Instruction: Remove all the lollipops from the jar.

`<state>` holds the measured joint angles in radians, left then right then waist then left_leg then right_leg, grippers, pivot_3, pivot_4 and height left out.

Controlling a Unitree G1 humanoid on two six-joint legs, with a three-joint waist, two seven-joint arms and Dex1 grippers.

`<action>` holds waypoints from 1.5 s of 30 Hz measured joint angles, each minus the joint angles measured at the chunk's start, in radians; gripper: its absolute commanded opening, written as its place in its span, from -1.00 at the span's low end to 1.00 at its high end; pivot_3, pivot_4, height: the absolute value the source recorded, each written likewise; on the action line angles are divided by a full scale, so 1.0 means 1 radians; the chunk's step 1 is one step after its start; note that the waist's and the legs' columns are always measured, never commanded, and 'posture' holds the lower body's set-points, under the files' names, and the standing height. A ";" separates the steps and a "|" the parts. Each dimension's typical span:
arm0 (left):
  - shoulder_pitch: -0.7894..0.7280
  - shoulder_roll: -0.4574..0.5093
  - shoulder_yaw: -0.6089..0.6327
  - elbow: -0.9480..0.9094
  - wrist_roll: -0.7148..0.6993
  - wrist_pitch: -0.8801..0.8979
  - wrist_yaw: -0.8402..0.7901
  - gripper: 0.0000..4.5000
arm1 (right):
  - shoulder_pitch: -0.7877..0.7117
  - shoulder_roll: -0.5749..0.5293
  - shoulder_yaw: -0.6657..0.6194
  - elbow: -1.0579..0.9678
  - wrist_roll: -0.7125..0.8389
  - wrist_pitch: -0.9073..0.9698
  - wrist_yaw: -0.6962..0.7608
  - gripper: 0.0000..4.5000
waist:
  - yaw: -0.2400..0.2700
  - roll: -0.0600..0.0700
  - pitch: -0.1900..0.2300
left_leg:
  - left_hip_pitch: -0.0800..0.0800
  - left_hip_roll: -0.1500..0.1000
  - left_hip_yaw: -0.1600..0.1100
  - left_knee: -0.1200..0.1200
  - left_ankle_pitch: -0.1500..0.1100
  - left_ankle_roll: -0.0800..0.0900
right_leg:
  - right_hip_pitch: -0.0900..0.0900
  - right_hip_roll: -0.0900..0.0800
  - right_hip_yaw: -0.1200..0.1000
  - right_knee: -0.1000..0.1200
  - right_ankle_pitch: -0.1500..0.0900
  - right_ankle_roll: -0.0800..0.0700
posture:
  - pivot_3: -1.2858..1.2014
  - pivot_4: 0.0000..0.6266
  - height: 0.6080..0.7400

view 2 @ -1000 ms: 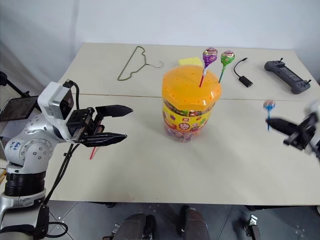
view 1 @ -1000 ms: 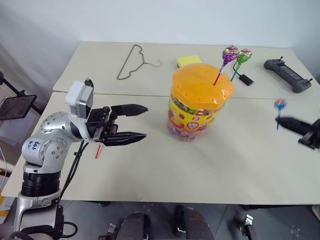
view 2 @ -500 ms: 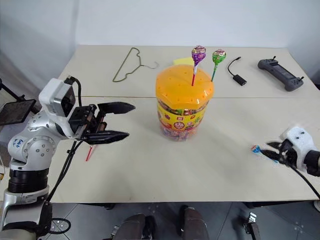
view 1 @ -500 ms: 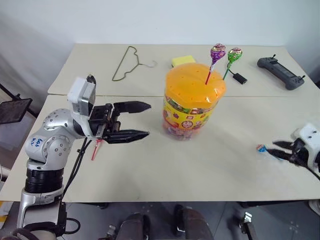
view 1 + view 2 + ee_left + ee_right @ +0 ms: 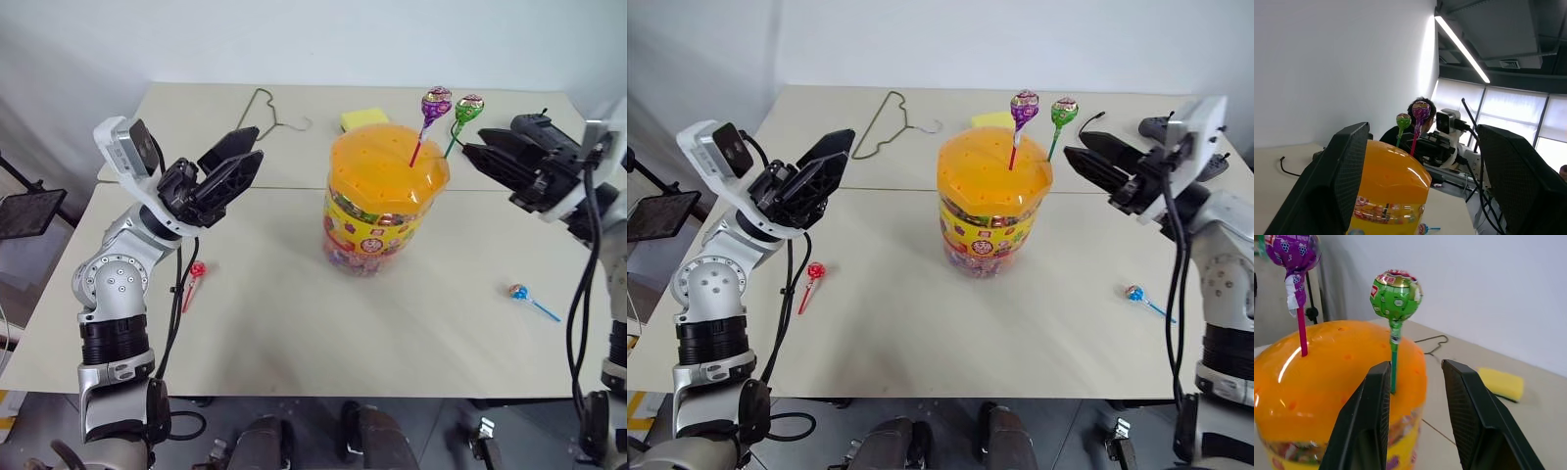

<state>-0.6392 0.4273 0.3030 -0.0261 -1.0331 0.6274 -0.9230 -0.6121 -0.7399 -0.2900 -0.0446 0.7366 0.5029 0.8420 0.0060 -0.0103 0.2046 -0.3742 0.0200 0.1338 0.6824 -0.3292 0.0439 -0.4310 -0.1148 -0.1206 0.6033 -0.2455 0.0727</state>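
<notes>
Lying nearest on the table [image 5: 294, 333] are two loose sweets: the red lollipop [image 5: 196, 271] is resting flat toward the left edge, and the blue lollipop [image 5: 518, 292] is lying on the right side, both well apart from the jar [image 5: 384, 201]. Hovering above the table left of the jar, the left gripper [image 5: 233, 162] is pointing toward it with its fingers spread wide and holding nothing. Standing mid-table, the jar is keeping its orange lid on, with the purple lollipop [image 5: 436, 101] and the green lollipop [image 5: 1396, 294] sticking upright from the lid. Reaching in from the right, the right gripper [image 5: 1415, 382] is partly open and empty, its fingers framing the green stick without touching it. Farther back are sitting a yellow sponge [image 5: 367, 119] and a wire hanger [image 5: 257, 121].
</notes>
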 measured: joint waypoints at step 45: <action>0.050 0.133 -0.287 0.004 0.356 -0.203 -0.364 0.66 | 0.585 -0.329 -0.039 0.333 -0.471 -0.358 0.218 -0.28 | -0.008 0.001 -0.001 | 0.005 0.004 0.014 -0.001 -0.003 0.001 | -0.002 0.002 0.009 -0.009 0.005 0.000 | 0.03 -0.52 1.00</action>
<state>-0.5897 0.5604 0.0163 -0.0220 -0.6769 0.4242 -1.2865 -0.0271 -1.0686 -0.3286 0.2888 0.2657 0.1449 1.0596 -0.0024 -0.0092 0.2038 -0.3697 0.0242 0.1477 0.6819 -0.3321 0.0445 -0.4328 -0.1128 -0.1113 0.5948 -0.2410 0.0729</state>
